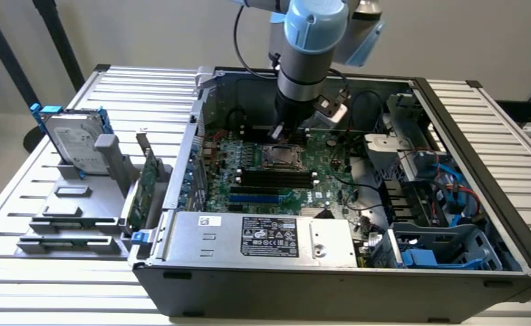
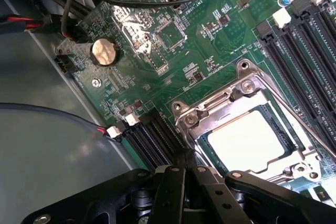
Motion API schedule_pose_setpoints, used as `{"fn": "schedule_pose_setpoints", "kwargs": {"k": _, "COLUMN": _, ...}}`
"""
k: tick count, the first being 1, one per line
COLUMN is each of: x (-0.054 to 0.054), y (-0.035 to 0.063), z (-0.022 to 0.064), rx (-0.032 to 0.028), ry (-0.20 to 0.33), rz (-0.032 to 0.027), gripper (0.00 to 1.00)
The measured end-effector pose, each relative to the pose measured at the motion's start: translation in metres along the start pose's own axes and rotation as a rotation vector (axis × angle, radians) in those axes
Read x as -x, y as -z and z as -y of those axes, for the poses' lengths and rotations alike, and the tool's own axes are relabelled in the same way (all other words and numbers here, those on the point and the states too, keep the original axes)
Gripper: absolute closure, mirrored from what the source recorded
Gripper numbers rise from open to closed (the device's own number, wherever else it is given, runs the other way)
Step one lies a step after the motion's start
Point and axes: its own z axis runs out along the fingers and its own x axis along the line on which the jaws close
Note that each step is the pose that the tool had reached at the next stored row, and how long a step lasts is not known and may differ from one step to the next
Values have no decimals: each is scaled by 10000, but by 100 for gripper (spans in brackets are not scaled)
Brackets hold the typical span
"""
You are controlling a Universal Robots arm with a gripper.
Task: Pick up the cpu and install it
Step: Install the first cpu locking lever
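Gripper (image 2: 185,162) first: my fingers were drawn narrow, tips together with nothing between them, seen in the wrist view just beside one corner of the socket frame (image 2: 210,109). In the exterior view my gripper (image 1: 282,134) hung inside the open computer case (image 1: 338,288), directly above the socket.

The case lay on its side on a slatted table (image 1: 487,129), and it was the biggest thing there. Along its near wall sat the silver power supply (image 1: 257,238). Behind that the green motherboard (image 1: 247,159) covered the case floor, with black memory slots (image 1: 275,178) between the power supply and the socket. Outside the case, toward the exterior view's left, a hard drive (image 1: 70,146) with blue rails stood in a grey holder.

The cpu (image 2: 244,140) lay flat within the socket frame, its pale metal top facing up, apart from my fingers. Smaller yet, a coin battery (image 2: 104,52) sat on the board, well apart from the socket.
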Motion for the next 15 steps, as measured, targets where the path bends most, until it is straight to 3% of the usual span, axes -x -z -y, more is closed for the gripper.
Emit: {"fn": "schedule_pose_setpoints", "kwargs": {"k": 15, "x": 1, "y": -24, "z": -27, "rx": -11, "ry": 21, "rz": -3, "gripper": 89}}
